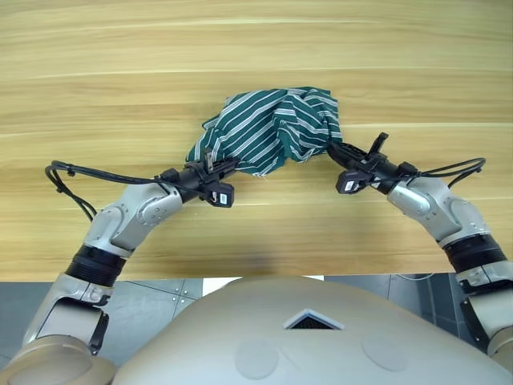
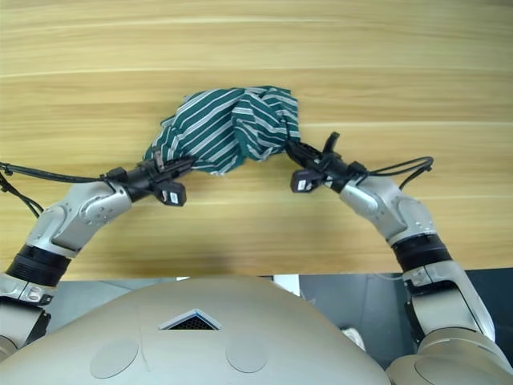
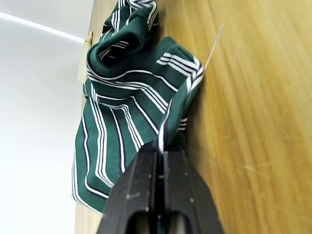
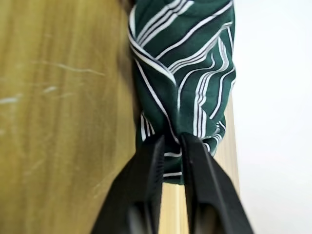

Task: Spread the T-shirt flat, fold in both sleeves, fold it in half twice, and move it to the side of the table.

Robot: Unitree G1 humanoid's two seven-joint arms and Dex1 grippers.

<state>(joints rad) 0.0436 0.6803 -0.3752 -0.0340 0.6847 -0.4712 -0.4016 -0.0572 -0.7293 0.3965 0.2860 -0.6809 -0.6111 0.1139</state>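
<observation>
A green T-shirt (image 1: 272,128) with white stripes lies bunched in a crumpled heap near the middle of the wooden table (image 1: 240,48). My left gripper (image 1: 231,166) is shut on the shirt's near left edge, where the left wrist view shows its black fingers (image 3: 141,185) pinching a striped hem (image 3: 168,131). At the heap's near right side my right gripper (image 1: 331,147) is shut on a fold of the cloth (image 4: 180,112), with its fingers (image 4: 148,165) clamped on the fabric. Both grips sit low, close to the tabletop.
Bare wood stretches to the left, right and far side of the heap. The table's near edge (image 1: 240,277) runs just in front of my arms, with grey floor (image 1: 160,293) below it.
</observation>
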